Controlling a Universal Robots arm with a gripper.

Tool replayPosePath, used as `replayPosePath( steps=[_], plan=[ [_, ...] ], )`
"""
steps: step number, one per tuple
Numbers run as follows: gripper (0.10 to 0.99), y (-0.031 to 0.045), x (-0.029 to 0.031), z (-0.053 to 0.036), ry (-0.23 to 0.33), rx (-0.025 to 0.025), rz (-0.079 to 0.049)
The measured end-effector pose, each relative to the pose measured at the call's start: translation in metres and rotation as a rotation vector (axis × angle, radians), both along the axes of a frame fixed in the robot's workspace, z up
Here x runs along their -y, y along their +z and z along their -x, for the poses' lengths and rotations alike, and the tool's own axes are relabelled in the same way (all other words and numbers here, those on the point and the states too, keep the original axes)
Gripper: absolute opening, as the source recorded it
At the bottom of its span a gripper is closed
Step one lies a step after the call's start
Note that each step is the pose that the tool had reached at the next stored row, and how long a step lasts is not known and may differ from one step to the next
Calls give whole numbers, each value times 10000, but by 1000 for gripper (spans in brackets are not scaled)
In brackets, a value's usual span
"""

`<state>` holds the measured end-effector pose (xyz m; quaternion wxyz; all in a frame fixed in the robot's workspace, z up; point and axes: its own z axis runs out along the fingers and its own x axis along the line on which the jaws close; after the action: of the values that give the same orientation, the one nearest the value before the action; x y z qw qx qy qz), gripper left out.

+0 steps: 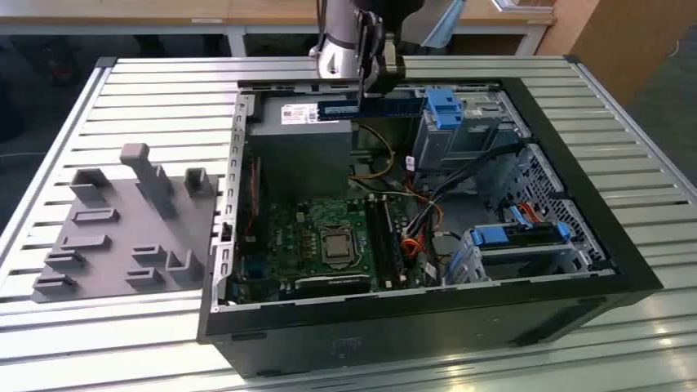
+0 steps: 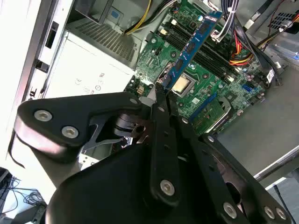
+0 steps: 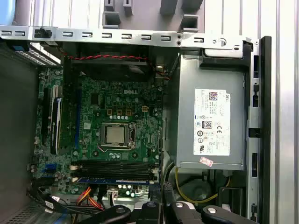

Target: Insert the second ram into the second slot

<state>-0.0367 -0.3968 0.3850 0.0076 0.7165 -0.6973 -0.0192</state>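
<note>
Blue second ram (image 1: 397, 104) pinched between fingers of gripper (image 1: 377, 90), jaws closed tight on the board. Hung level in upper middle of exterior view, over far end of open black computer case (image 1: 610, 269), just above grey power supply (image 1: 299, 155). Well apart from dark memory slots (image 1: 384, 237) on green motherboard (image 1: 316, 237) lower in frame. In second wrist view, reached out from gripper (image 2: 159, 91) as slim blue stick (image 2: 191, 46) above the motherboard (image 2: 154, 58)
</note>
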Motion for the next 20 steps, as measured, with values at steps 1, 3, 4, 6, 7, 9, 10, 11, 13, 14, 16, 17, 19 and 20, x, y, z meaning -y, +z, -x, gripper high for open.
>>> replayPosePath(
  steps=[1, 3, 4, 6, 7, 9, 10, 11, 13, 14, 16, 17, 19, 20],
  plan=[
    [137, 0, 0, 0, -1, 0, 0],
    [137, 0, 35, 0, 0, 0, 0],
    [137, 0, 36, 0, 0, 0, 0],
    [137, 0, 40, 0, 0, 0, 0],
    [137, 0, 43, 0, 0, 0, -1],
    [137, 1, 49, 0, 0, -1, 1],
    [137, 0, 53, 0, 0, 0, 1],
    [137, 0, 58, 0, 0, 0, 0],
    [137, 0, 66, 0, -1, 0, 0],
    [137, 0, 69, 0, 0, 0, 0],
    [137, 0, 76, 0, 0, 0, 0],
    [137, 0, 79, 0, -1, 0, 0],
    [137, 0, 85, 0, -1, 0, -1],
    [137, 0, 88, 0, 0, 0, 0]
  ],
)
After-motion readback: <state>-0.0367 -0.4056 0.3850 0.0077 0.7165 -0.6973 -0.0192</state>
